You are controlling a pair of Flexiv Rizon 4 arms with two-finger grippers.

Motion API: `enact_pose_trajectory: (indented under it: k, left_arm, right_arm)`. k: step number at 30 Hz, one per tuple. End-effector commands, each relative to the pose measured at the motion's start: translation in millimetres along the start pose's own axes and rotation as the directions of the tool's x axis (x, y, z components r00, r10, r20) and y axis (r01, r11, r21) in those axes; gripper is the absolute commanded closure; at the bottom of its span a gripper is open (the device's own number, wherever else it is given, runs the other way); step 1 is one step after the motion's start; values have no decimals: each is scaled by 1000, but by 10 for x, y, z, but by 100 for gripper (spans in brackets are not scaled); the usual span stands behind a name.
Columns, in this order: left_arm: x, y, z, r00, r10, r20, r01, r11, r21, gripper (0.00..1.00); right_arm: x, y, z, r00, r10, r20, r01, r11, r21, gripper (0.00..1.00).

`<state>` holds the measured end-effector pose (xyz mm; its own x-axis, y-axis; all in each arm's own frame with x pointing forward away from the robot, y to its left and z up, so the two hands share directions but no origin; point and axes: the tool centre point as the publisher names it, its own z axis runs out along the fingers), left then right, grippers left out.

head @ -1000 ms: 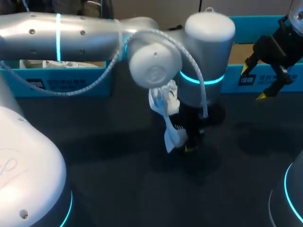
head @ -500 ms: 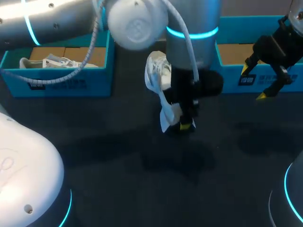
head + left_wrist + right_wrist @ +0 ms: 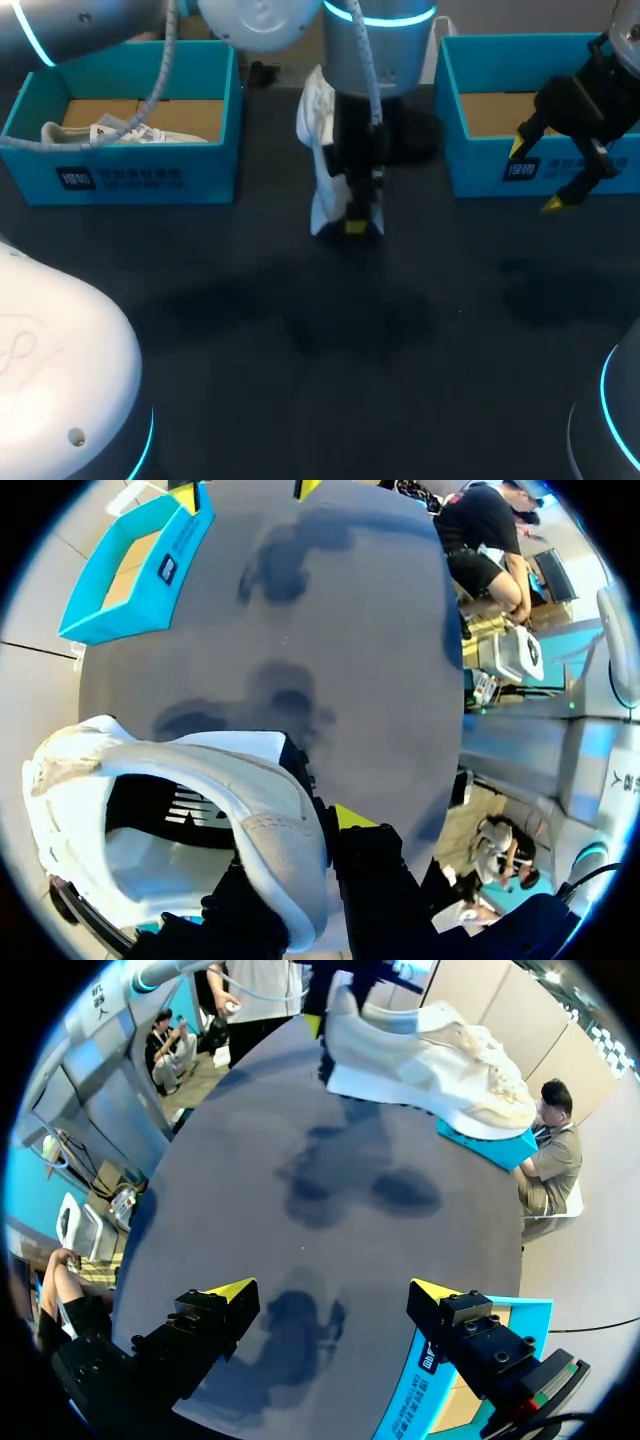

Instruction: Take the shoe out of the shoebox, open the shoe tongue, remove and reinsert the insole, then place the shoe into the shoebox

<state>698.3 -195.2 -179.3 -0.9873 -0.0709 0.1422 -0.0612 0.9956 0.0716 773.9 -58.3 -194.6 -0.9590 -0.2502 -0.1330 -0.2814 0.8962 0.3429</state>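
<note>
Shoe (image 3: 315,115) hangs over table (image 3: 330,330) between two shoeboxes (image 3: 120,175).

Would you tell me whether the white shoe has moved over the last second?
Yes. The white shoe in the left gripper has moved away from the robot, into the gap between the two blue shoeboxes.

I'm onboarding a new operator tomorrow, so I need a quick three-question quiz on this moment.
1. True or false: the left gripper is shut on the white shoe, which is held above the table.
2. Which box holds another shoe? A) left shoebox B) right shoebox
3. Fill in: the right gripper has its fingers ____.
Key: 1 true; 2 A; 3 open.
</note>
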Motion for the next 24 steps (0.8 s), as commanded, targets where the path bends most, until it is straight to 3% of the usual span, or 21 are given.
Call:
enact_pose_trajectory:
  k: [1, 13, 24]
  left_arm:
    - [-321, 231, -33, 999, -7, -50, 8, 1000, 24, 100]
    - [-1053, 1025, -88, 985, -128, -112, 128, 992, -6, 100]
    - [-1531, 1692, -49, 977, -152, -152, 156, 988, 16, 100]
  right_arm:
    - [-16, -2, 6, 1000, 0, -3, 0, 1000, 1, 0]
    - [-16, -2, 6, 1000, 0, -3, 0, 1000, 1, 0]
    - [-16, -2, 6, 1000, 0, -3, 0, 1000, 1, 0]
